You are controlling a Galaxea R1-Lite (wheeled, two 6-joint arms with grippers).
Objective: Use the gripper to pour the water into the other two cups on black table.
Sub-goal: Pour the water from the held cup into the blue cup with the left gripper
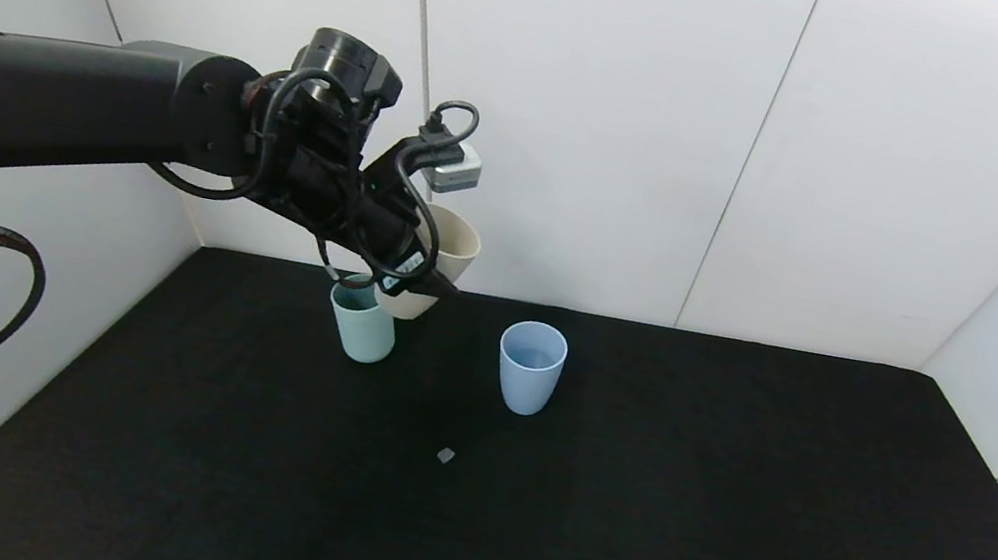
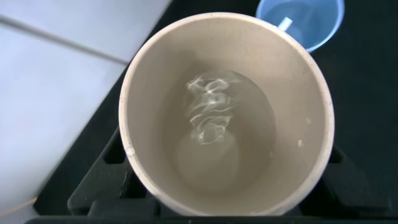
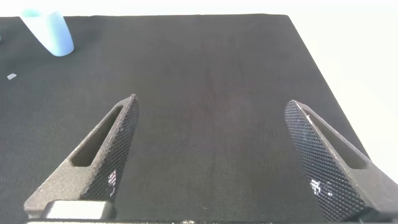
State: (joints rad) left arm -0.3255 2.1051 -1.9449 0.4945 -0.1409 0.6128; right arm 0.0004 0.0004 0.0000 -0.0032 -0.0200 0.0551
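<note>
Occlusion affects the upper right of the teal-green cup (image 1: 363, 330): part of its rim sits behind the left gripper (image 1: 414, 278) and the cream-white cup (image 1: 433, 261) held in it, so its contents cannot be made out. The cream-white cup's lower portion is likewise covered by the gripper fingers and looped black cables (image 1: 390, 201) in the head view. The right arm does not appear in the head view; only its fingers (image 3: 99, 155) show in the right wrist view, and they are cut off at the lower edge. The left arm reaches in from the left at cup height, wrist bent downward, with a small silver block (image 1: 457, 169) above the gripper. The left gripper is clamped on the cream-white cup, which is raised off the black table (image 1: 620, 523), tipped, and positioned just above and to the right of the teal-green cup. The left wrist view shows water (image 2: 211, 109) rippling inside the cream-white cup (image 2: 155, 99). The light blue cup (image 1: 530, 367) stands upright on the table, apart to the right. The right gripper (image 3: 224, 155) hovers over bare table with fingers spread wide, holding nothing. A small grey fleck (image 1: 445, 455) lies nearer the robot. A white label on the left gripper is too small to read.
</note>
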